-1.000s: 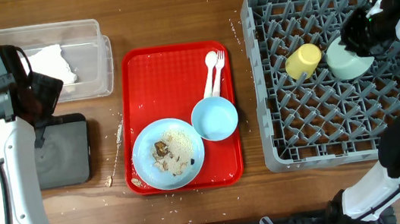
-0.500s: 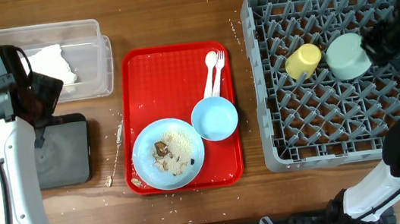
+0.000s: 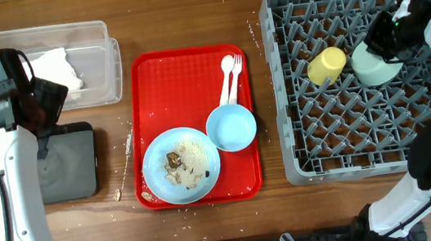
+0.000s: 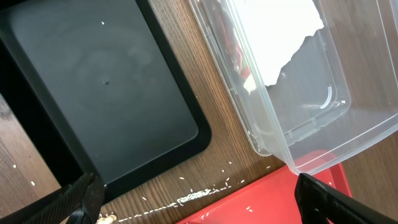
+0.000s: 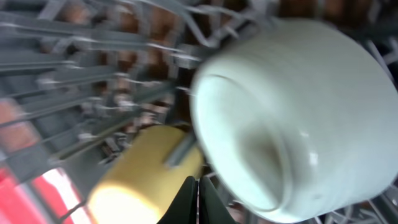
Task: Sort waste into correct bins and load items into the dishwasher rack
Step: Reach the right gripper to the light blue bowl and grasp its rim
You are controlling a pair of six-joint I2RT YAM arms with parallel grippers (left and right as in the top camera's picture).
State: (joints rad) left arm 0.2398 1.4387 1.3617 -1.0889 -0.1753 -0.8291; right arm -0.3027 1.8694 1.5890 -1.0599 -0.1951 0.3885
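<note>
Brought back left, right gripper (image 5: 198, 190) is seen closed, empty, at pale green bowl (image 3: 378, 68) edge among dishwasher rack (image 3: 349, 137) pegs; left gripper (image 4: 205, 199) is held wide, empty.

The pale green bowl (image 5: 292, 112) and small yellow cup (image 5: 146, 180) are smeared by blur. The flat black rectangular tray (image 3: 72, 163), at the worktop's left edge, is partly covered by the left arm (image 3: 9, 187).

Lab tabletop mock-up: wooden table (image 3: 178, 18), dishwasher rack (image 3: 341, 134).
</note>
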